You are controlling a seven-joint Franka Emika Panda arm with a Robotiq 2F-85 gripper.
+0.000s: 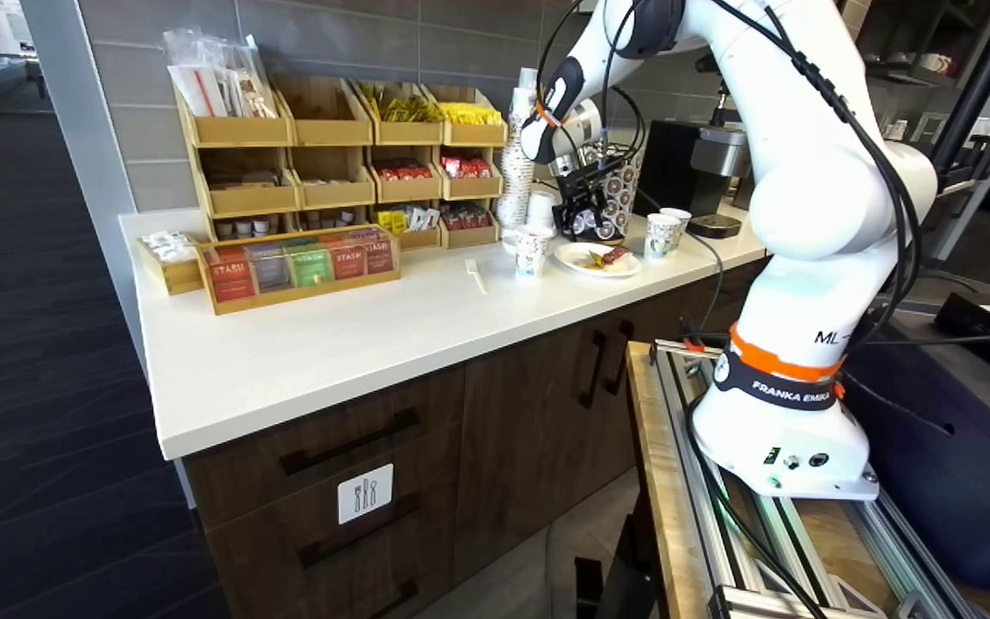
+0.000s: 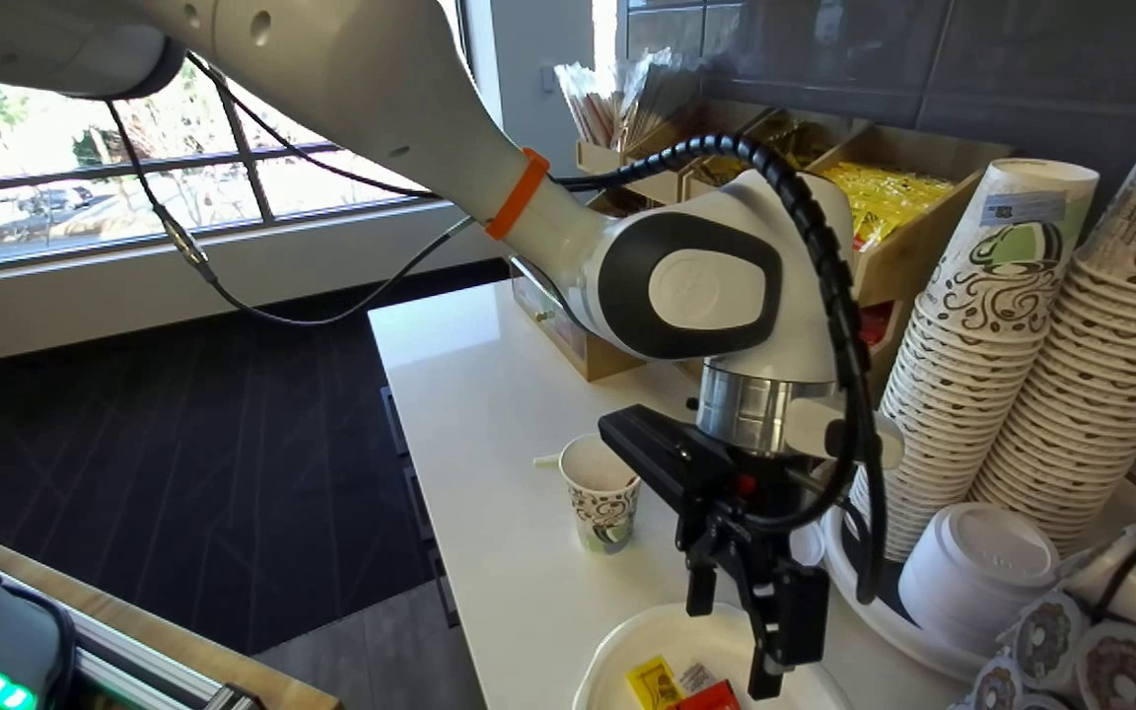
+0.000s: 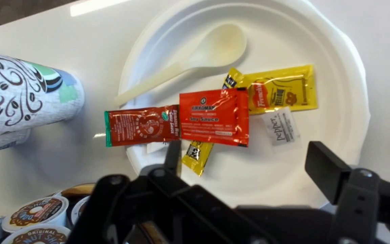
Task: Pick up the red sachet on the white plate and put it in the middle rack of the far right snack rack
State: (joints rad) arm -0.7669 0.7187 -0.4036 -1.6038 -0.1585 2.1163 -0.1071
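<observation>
we see a black claw, spread apart, above a white plate
on the plate we find the red sachet, labelled soy sauce, just beside a darker red packet

Hovers with gripper spread wide above white plate; looks down on red soy sauce sachet across narrow yellow packet, red sriracha sachet over left rim, spoon on far side.

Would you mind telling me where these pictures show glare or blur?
In an exterior view, the window is overexposed; in the wrist view, a bright streak glares on the counter, the gripper looks dark and slightly soft, yet large print on the soy sauce sachet is legible.
</observation>
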